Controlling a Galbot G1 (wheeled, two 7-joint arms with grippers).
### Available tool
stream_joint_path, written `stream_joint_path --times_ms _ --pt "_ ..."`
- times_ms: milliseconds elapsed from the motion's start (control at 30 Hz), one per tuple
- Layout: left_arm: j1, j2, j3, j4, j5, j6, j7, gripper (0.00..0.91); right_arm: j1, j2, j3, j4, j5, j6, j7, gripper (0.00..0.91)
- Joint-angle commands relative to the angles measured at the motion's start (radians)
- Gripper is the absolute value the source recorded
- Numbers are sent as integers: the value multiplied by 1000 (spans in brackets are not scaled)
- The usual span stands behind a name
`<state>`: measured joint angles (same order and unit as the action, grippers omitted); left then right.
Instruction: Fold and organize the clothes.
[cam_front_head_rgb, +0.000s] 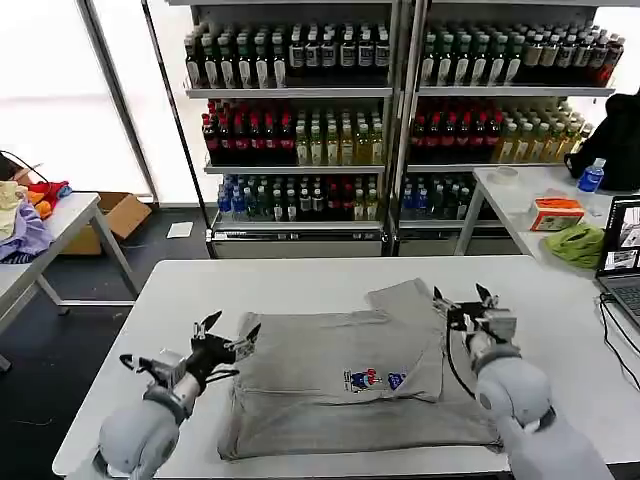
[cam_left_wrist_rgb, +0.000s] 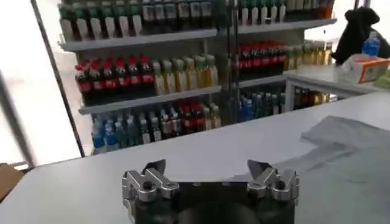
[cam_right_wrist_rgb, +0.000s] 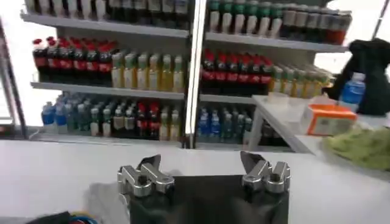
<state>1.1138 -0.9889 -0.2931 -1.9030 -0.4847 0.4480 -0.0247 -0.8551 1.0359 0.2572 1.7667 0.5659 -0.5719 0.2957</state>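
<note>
A light grey shirt (cam_front_head_rgb: 340, 385) lies spread on the white table (cam_front_head_rgb: 300, 280), partly folded, with a small red and blue chest print (cam_front_head_rgb: 372, 379) facing up. One sleeve (cam_front_head_rgb: 405, 300) is folded in toward the far right. My left gripper (cam_front_head_rgb: 227, 333) hovers open just above the shirt's left edge, nothing between its fingers. My right gripper (cam_front_head_rgb: 462, 297) hovers open over the shirt's right edge, also holding nothing. In the left wrist view the left gripper (cam_left_wrist_rgb: 210, 170) is open above the table, with grey cloth (cam_left_wrist_rgb: 350, 137) beyond. In the right wrist view the right gripper (cam_right_wrist_rgb: 201, 164) is open.
Shelves of bottled drinks (cam_front_head_rgb: 400, 110) stand behind the table. A side table at the right (cam_front_head_rgb: 520, 195) holds an orange box (cam_front_head_rgb: 556, 212), a green cloth (cam_front_head_rgb: 578, 243) and a laptop (cam_front_head_rgb: 625, 250). Another table with clothes (cam_front_head_rgb: 30, 215) is at the left.
</note>
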Motion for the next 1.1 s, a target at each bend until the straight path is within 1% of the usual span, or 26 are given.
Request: stream_joint_path --times_ms 33,167,233,333,400,433,533,800,1100 --pt "-366 15 192 381 -93 12 43 907 293 25 -150 -329 35 -5 -91 907" --pt "-390 -5 213 429 -88 22 29 907 305 62 -162 -368 9 6 -89 907" --pt "-406 -9 233 463 -82 21 29 907 327 82 -173 -411 3 16 -91 907" --pt "-415 -26 235 495 -75 21 23 907 351 118 -160 -478 4 11 -94 907" --pt "-415 -34 233 501 -74 25 14 907 356 127 -159 -502 2 9 -103 907" --pt "-417 -34 235 502 -74 32 8 907 360 136 -161 -524 -19 9 -114 907" --pt "-422 -31 244 497 -81 50 -3 907 362 154 -157 -551 -27 8 -114 907" --pt "-406 -42 240 492 -80 57 -11 907 353 164 -155 -563 -28 -3 -111 907" --pt "-340 -27 206 427 -105 70 -16 907 339 174 -143 -560 -33 -6 -113 907"
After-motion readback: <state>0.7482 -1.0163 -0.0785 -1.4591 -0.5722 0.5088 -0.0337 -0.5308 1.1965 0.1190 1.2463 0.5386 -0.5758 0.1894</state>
